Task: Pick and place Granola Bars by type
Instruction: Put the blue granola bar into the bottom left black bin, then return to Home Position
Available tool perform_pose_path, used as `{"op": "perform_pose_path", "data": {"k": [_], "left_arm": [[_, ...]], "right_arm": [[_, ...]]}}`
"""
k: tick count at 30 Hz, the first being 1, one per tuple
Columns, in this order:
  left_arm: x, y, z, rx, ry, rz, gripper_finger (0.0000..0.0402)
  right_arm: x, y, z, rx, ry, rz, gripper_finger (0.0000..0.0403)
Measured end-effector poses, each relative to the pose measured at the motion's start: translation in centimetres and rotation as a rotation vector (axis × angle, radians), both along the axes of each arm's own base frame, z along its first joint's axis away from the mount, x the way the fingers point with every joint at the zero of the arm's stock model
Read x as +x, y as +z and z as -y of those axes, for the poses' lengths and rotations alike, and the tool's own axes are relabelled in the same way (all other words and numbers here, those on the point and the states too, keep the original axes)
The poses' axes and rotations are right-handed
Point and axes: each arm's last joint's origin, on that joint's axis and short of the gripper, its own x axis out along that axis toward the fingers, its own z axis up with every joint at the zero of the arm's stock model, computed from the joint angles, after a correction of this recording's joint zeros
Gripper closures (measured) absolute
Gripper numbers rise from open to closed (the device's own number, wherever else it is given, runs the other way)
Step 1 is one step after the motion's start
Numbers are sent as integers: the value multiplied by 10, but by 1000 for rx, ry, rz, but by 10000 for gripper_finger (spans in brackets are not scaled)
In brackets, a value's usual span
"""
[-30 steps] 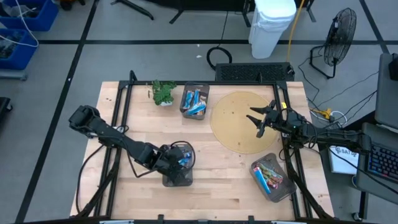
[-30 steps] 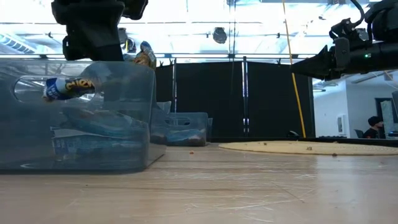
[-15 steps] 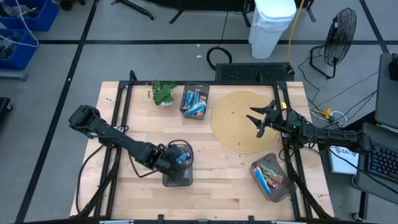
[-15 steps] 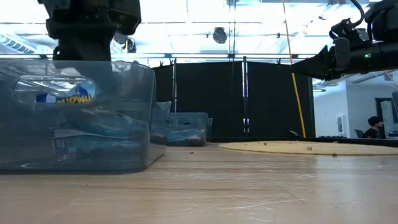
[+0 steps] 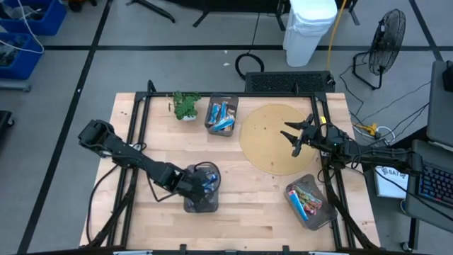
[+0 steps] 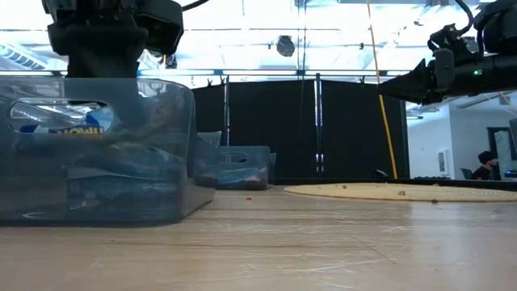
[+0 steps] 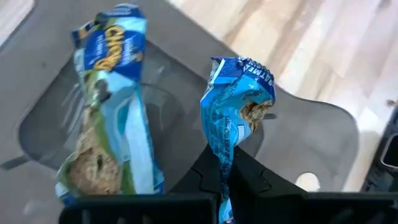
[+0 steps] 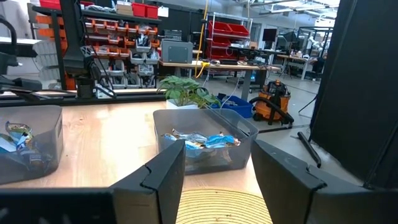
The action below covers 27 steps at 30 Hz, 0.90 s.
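Observation:
My left gripper (image 5: 204,181) is shut on a bright blue granola bar (image 7: 236,118) and reaches down into the clear grey bin (image 5: 200,202) at the table's near middle. A second blue bar (image 7: 109,112) lies on the floor of that bin. In the low view the held bar (image 6: 69,133) shows through the bin's wall. My right gripper (image 5: 289,138) hangs open and level above the round wooden board (image 5: 272,138), holding nothing. My left gripper pinches one end of the blue bar's wrapper (image 7: 225,163) between its two fingers. The fingers slant down from above and lie along the bar, which sticks out past the fingertips with its crumpled free end (image 7: 249,81) foremost. Whether the bar touches the bin, I cannot tell.
A bin with blue bars (image 5: 221,115) stands at the far middle, next to a small green plant (image 5: 186,105). Another bin (image 5: 309,202) with mixed bars stands at the near right corner. Black frame rails (image 5: 138,142) run along the table's sides.
My left gripper has gone down into the near bin, still shut on the blue bar. Through the bin wall the bar now shows lower than before. My right gripper has kept still.

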Motion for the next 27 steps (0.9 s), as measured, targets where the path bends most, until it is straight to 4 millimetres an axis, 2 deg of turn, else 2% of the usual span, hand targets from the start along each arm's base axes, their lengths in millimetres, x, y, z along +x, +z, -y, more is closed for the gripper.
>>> {"op": "perform_pose_path", "data": {"k": [2, 10, 16, 20, 22, 24, 27], "left_arm": [[1, 1, 1, 3, -22, 19, 377], [4, 1, -3, 26, -6, 36, 275], [6, 8, -3, -3, -68, 42, 241], [6, 35, -9, 101, -162, 163, 237], [2, 52, -14, 182, -154, 242, 237], [-6, 68, -19, 263, -143, 313, 237], [-23, 91, -17, 440, -219, 403, 236]], "right_arm": [[0, 0, 0, 0, 0, 1, 223], [0, 0, 0, 0, 0, 0, 226], [0, 0, 0, 0, 0, 1, 223], [0, 0, 0, 0, 0, 1, 225], [0, 0, 0, 0, 0, 0, 226], [0, 0, 0, 0, 0, 1, 226], [0, 0, 0, 0, 0, 0, 223]]}}
